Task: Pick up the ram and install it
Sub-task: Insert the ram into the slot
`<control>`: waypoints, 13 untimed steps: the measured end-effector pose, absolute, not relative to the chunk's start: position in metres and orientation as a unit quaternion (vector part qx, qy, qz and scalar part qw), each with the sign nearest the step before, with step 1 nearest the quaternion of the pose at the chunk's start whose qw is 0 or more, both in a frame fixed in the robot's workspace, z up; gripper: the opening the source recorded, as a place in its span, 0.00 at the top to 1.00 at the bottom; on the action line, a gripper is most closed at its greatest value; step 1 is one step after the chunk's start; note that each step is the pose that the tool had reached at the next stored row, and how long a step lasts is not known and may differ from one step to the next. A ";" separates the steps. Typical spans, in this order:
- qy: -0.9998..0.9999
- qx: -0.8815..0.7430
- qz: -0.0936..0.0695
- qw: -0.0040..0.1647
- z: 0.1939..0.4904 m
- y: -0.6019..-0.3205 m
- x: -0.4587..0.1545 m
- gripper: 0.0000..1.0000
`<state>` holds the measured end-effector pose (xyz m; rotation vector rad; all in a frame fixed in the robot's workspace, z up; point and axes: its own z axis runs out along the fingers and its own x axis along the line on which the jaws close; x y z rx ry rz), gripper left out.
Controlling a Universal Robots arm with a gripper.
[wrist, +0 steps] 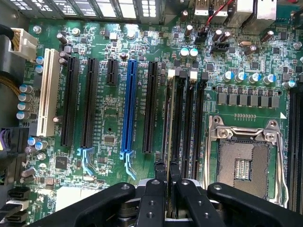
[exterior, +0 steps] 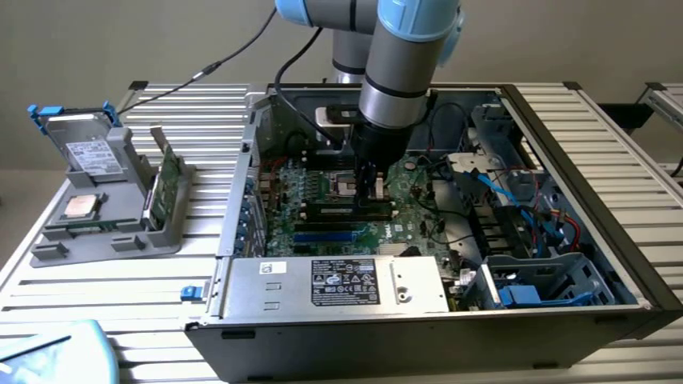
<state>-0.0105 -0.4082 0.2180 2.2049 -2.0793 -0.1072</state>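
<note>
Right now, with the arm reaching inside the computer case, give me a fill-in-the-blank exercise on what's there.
1. The pincer is ____ on the ram.
2. The ram stands edge-on at the memory slots beside the ____ processor socket.
3. The grey holder sits outside the computer case, on the exterior view's ____.

Missing words: shut; empty; left.
</note>
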 end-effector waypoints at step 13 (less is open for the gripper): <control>-0.686 0.725 -0.035 0.054 0.217 -0.408 -0.011 0.86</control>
